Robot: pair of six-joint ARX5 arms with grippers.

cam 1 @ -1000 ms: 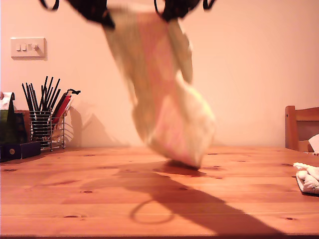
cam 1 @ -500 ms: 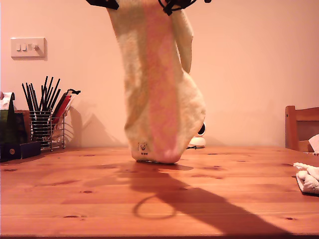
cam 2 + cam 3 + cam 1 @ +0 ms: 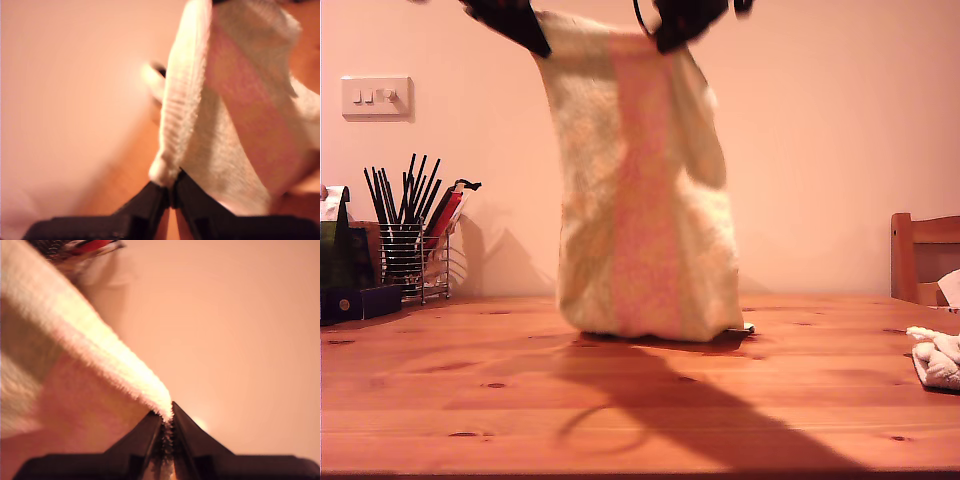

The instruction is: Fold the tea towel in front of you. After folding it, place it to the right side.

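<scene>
The tea towel point(image 3: 640, 200), cream with a pink stripe down its middle, hangs by its two top corners. Its lower edge rests bunched on the wooden table point(image 3: 470, 400). At the exterior view's top left, my first gripper point(image 3: 535, 40) is shut on one corner. The first wrist view shows the towel point(image 3: 225, 100) running away from that gripper's point(image 3: 172, 187) closed jaws. My second gripper point(image 3: 665, 40), at the top just right of centre, is shut on the other corner. In the second wrist view the towel's point(image 3: 90, 365) edge ends in that gripper's point(image 3: 167, 417) jaws.
A wire holder of dark utensils point(image 3: 410, 250) and boxes point(image 3: 350, 275) stand at the exterior view's left by the wall. A wooden chair point(image 3: 925, 260) and a crumpled white cloth point(image 3: 938, 358) are at the right edge. A light switch point(image 3: 376, 96) is on the wall.
The towel has swung back and come down. Its bottom edge now sits on the table and it hangs wider and flatter. Both grippers have dropped slightly into view.
</scene>
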